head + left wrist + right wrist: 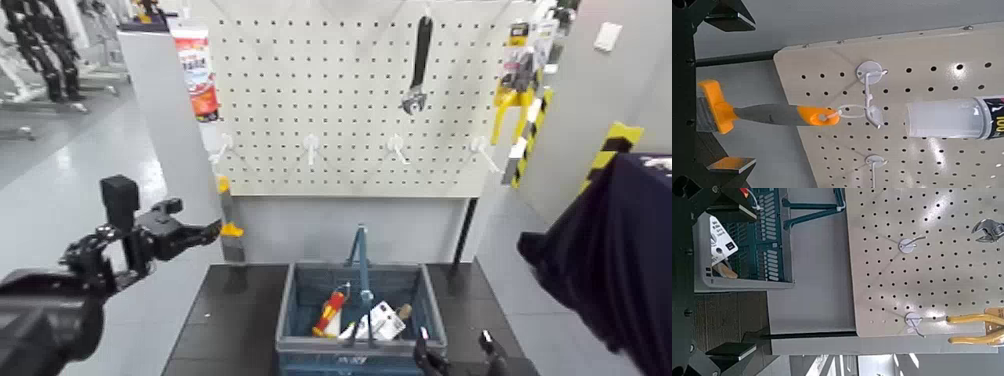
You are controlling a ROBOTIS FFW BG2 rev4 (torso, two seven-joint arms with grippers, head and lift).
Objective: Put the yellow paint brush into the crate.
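Observation:
The yellow paint brush hangs from a white hook at the pegboard's lower left, bristles down. In the left wrist view its orange handle end hangs from the hook by a white loop and its yellow band lies between the black fingers. My left gripper is open, level with the brush, its tips just short of it. The blue-grey crate with its upright blue handle bar stands on the dark table below the board. My right gripper rests open beside the crate's front right corner.
The crate holds a red-and-yellow tool and a white item. On the pegboard hang a white tube, a black wrench and yellow-handled pliers. A dark cloth-covered shape stands at the right.

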